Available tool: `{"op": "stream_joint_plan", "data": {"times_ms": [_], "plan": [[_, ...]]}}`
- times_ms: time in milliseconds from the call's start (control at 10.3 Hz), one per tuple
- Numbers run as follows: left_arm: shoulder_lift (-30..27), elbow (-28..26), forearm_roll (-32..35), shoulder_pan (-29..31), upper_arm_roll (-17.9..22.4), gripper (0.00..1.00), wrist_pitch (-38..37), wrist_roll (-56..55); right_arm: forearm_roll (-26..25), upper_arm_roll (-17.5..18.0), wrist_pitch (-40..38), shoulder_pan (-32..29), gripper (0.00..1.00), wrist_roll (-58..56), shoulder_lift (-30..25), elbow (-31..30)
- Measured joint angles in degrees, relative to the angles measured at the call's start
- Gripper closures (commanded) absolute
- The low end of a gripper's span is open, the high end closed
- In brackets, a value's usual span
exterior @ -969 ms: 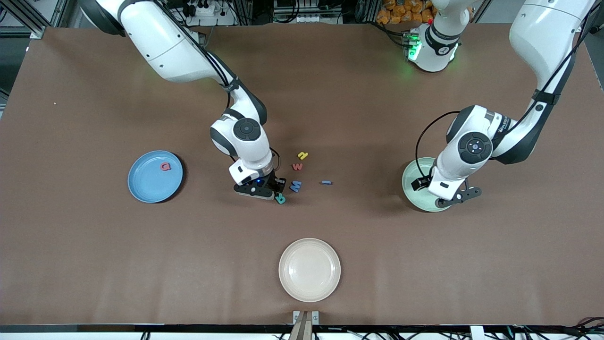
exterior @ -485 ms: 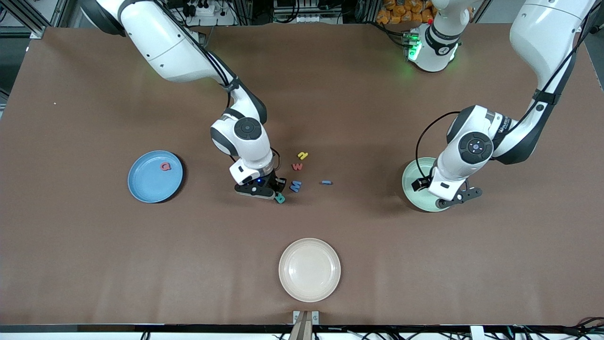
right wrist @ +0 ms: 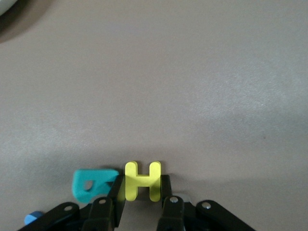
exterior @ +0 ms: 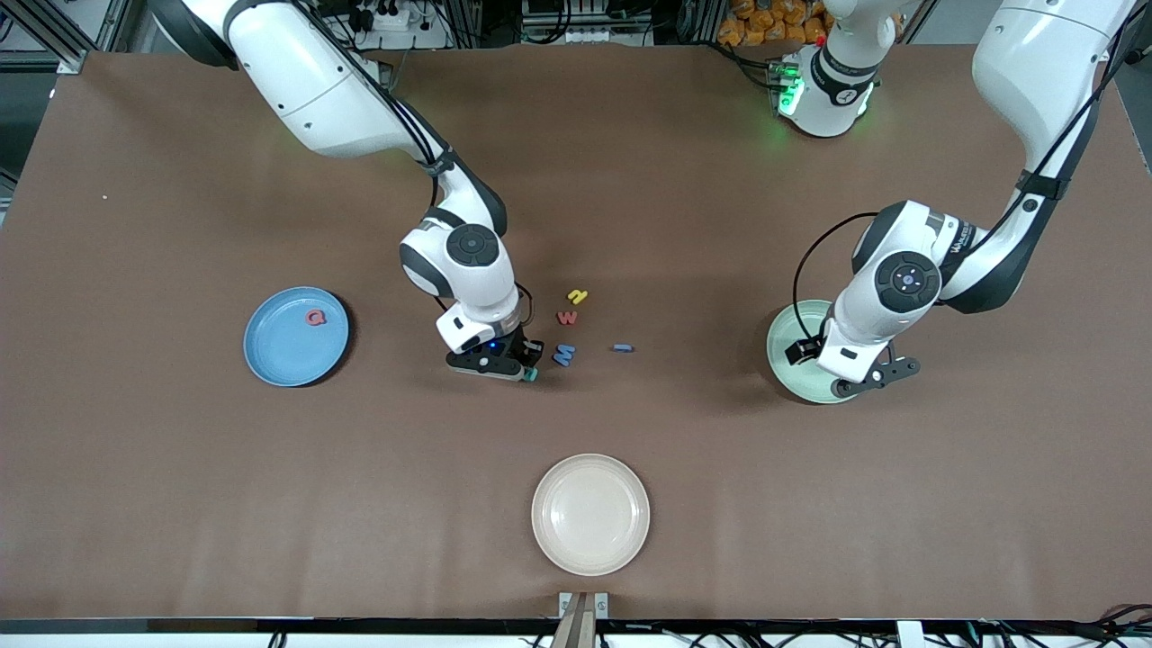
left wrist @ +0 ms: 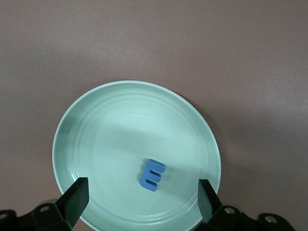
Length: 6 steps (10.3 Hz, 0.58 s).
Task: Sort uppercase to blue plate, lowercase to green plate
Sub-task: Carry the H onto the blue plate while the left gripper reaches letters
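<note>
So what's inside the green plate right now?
The green plate holds one small blue letter E, lying flat. The left claw is open over it. In the front view that arm covers part of the plate.

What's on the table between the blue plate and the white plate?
Nothing. In the front view, the brown table is bare between the blue plate and the white plate.

Even, bright overhead light falls on the brown matte bench (exterior: pixel 180 468); soft shadows pool under both arms; all views stay sharp.
</note>
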Motion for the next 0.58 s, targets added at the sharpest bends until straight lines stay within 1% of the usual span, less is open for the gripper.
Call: {"op": "stream_joint_plan", "data": {"times_ms": [194,291,581], "plan": [[0.0,0.0,0.0,0.0,0.0,0.0,0.0,0.0,-0.1,-0.1,-0.6,-0.5,0.68,-1.8,0.0,0.2],[0.0,0.0,0.0,0.0,0.0,0.0,0.0,0.0,-0.1,-0.1,-2.4,-1.0,0.68,-4.0,-0.1,0.6],[0.0,0.4,-0.7,0.0,0.0,0.0,0.0,0.0,-0.2,0.5,-13.9,-4.9,0.69,-17.1,-1.1,3.1]]}}
